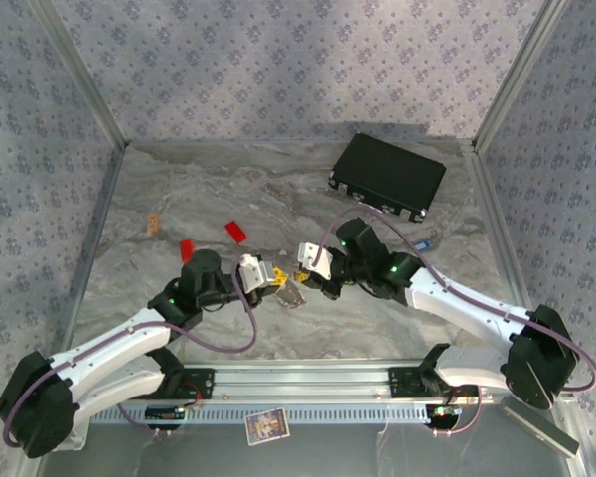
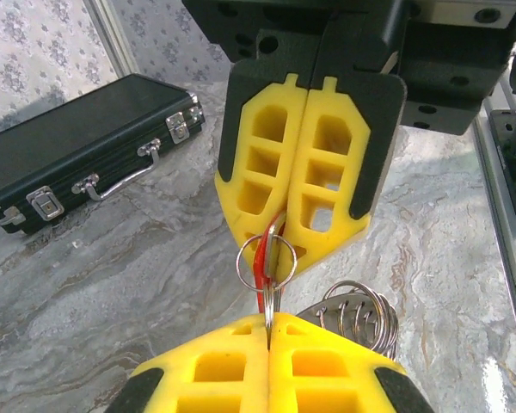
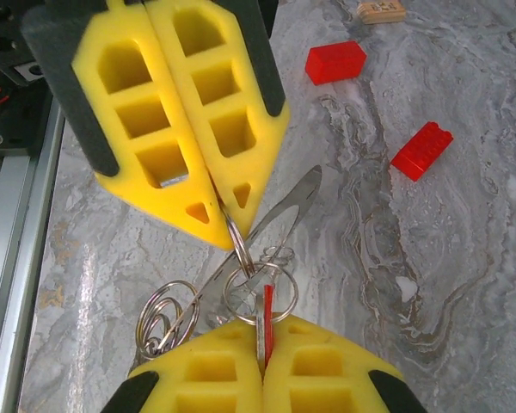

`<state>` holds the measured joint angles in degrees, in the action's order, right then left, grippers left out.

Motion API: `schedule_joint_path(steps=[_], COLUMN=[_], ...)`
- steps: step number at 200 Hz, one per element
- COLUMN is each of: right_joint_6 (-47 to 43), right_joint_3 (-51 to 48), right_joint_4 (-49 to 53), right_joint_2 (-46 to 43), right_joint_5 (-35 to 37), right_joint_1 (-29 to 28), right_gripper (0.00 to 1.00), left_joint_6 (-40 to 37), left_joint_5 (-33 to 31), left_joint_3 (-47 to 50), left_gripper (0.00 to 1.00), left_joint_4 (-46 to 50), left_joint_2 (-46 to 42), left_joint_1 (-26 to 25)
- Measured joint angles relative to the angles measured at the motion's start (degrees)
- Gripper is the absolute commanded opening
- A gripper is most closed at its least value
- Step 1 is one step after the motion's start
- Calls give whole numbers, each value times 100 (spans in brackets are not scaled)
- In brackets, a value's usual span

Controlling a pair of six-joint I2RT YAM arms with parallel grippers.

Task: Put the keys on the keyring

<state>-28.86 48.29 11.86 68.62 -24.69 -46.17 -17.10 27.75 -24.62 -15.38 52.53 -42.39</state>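
Observation:
My two grippers meet tip to tip over the middle of the table. My left gripper (image 1: 275,281) (image 2: 268,320) is shut on a thin silver split ring held edge-on, the keyring (image 3: 243,249). It is linked to a second round ring (image 2: 267,258) (image 3: 260,291) that circles the red-headed key (image 2: 260,258) (image 3: 267,314). My right gripper (image 1: 303,270) (image 3: 262,325) is shut on that key and a silver blade beside it. A cluster of further silver rings (image 2: 361,314) (image 3: 162,317) and a flat metal piece (image 3: 284,211) hang from the linkage. A tiny blue-headed key (image 1: 430,241) lies on the table to the right.
A black latched case (image 1: 387,176) (image 2: 77,146) lies at the back right. Two red bricks (image 1: 236,231) (image 1: 187,248) and a small wooden piece (image 1: 153,223) rest on the marble top to the left. A metal rail (image 1: 298,380) runs along the near edge.

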Motion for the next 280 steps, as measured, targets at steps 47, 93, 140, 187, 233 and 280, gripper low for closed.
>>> schedule_joint_path(steps=[47,93,140,187,233,280], right_joint_6=[-201,-280,-358,-378,83,671], right_joint_3=[289,319,662,1331,1672,1604], right_joint_4=[286,505,662,678,50,-754], right_joint_2=[-61,-70,4,627,1322,1910], right_joint_5=[179,435,507,426,-516,-896], right_joint_1=[-63,-66,-118,-472,-686,-667], right_gripper=[0,0,0,0,0,0], left_joint_6=[-35,63,328,791,1692,2468], left_joint_5=[2,-234,-1526,-3816,-5344,-5403], left_joint_3=[-96,-81,46,-46,-284,-297], left_gripper=[34,52,65,73,82,84], left_joint_4=[22,-140,-380,-133,704,1141], left_joint_2=[17,-354,-1283,-1731,-2142,-2208], left_joint_1=[0,0,0,162,1012,1593])
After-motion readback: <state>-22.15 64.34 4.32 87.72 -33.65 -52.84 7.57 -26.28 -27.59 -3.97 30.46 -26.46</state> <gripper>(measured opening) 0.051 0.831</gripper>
